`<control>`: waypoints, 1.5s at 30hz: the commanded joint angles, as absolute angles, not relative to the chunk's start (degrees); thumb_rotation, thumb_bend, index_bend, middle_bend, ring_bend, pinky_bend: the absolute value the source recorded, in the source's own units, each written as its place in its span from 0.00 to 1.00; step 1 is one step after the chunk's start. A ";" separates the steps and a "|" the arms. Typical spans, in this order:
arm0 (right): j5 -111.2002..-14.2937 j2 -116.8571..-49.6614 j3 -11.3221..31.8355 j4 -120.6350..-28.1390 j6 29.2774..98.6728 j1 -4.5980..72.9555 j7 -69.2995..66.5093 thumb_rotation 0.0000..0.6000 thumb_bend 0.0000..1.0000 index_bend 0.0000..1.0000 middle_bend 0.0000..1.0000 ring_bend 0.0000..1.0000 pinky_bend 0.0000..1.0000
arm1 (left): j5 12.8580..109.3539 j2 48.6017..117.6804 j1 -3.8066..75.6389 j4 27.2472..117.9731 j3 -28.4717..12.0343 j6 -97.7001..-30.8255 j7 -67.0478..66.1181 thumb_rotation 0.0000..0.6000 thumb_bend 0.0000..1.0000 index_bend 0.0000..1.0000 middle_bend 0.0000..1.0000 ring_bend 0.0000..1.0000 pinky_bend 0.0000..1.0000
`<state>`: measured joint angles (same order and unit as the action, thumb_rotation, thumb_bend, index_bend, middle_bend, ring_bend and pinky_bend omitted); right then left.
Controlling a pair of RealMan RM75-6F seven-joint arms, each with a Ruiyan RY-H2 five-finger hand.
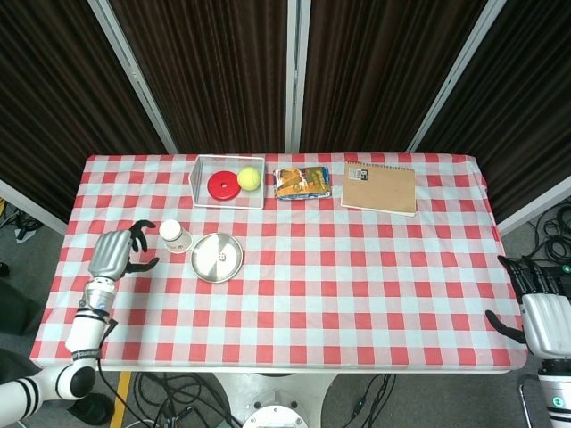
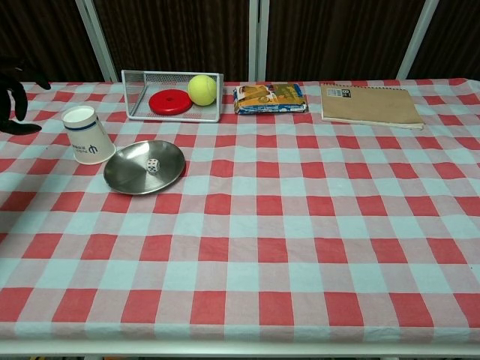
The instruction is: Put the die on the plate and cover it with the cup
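A small white die [image 2: 152,165] lies on the round metal plate [image 2: 127,177] at the table's left; in the head view the die shows as a small square near the plate's centre. An upside-down white paper cup [image 2: 87,135] stands just left of the plate, also visible as the cup [image 1: 174,235] from above. My left hand [image 1: 118,252] hangs left of the cup, fingers spread, holding nothing; only its dark fingertips [image 2: 13,101] reach the chest view's edge. My right hand [image 1: 541,308] stays off the table's right side, fingers spread and empty.
A wire basket [image 2: 135,96] at the back holds a red disc [image 2: 170,101] and a yellow tennis ball [image 2: 202,89]. A snack packet [image 2: 269,98] and a brown notebook [image 2: 367,104] lie along the back edge.
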<state>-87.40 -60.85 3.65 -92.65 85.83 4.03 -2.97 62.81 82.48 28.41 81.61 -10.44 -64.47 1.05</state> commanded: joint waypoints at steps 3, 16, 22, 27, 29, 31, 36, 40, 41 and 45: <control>-87.73 -60.60 3.63 -92.91 86.15 3.97 -2.81 1.00 0.11 0.10 0.16 0.05 0.12 | 60.75 86.82 29.67 70.49 -13.14 -56.02 12.51 1.00 0.16 0.24 0.23 0.18 0.31; -87.29 -60.33 3.44 -93.40 86.87 3.11 -2.33 1.00 0.11 0.10 0.16 0.05 0.12 | 64.10 93.95 33.65 55.77 -15.94 -44.51 31.21 1.00 0.15 0.23 0.18 0.12 0.20; -87.31 -60.25 3.55 -93.87 86.53 3.37 -1.74 1.00 0.11 0.10 0.16 0.05 0.12 | 65.85 95.52 35.17 52.45 -16.28 -42.29 34.97 1.00 0.15 0.23 0.18 0.12 0.20; -87.10 -60.20 3.60 -94.13 86.40 3.37 -1.48 1.00 0.11 0.10 0.16 0.05 0.12 | 66.47 96.37 35.74 50.66 -16.55 -41.96 36.23 1.00 0.15 0.32 0.19 0.13 0.20; -87.12 -60.22 3.58 -94.21 86.33 3.39 -1.37 1.00 0.11 0.10 0.16 0.05 0.12 | 66.68 96.31 35.87 50.56 -16.43 -41.40 36.53 1.00 0.15 0.36 0.19 0.13 0.20; -87.05 -60.27 3.59 -94.25 86.24 3.42 -1.29 1.00 0.11 0.10 0.16 0.05 0.12 | 66.86 96.27 35.88 50.68 -16.40 -41.20 36.94 1.00 0.17 0.39 0.21 0.13 0.20; -87.13 -60.26 3.63 -94.53 86.15 3.52 -1.06 1.00 0.11 0.10 0.16 0.05 0.12 | 67.52 95.82 35.73 51.82 -16.73 -41.80 38.46 1.00 0.25 0.46 0.24 0.13 0.20; -87.17 -60.14 3.67 -94.74 86.24 3.51 -0.84 1.00 0.11 0.10 0.16 0.05 0.12 | 68.49 94.40 35.37 54.51 -17.14 -43.12 40.00 1.00 0.28 0.47 0.25 0.13 0.20; -87.22 -60.14 3.66 -94.76 86.28 3.51 -0.82 1.00 0.11 0.10 0.16 0.05 0.12 | 68.83 93.90 35.25 55.46 -17.23 -43.57 40.36 1.00 0.28 0.47 0.25 0.13 0.20; -87.38 -60.23 3.63 -94.78 86.24 3.57 -0.88 1.00 0.11 0.10 0.17 0.05 0.12 | 70.82 91.23 34.96 60.37 -17.05 -45.20 40.83 1.00 0.28 0.47 0.25 0.13 0.20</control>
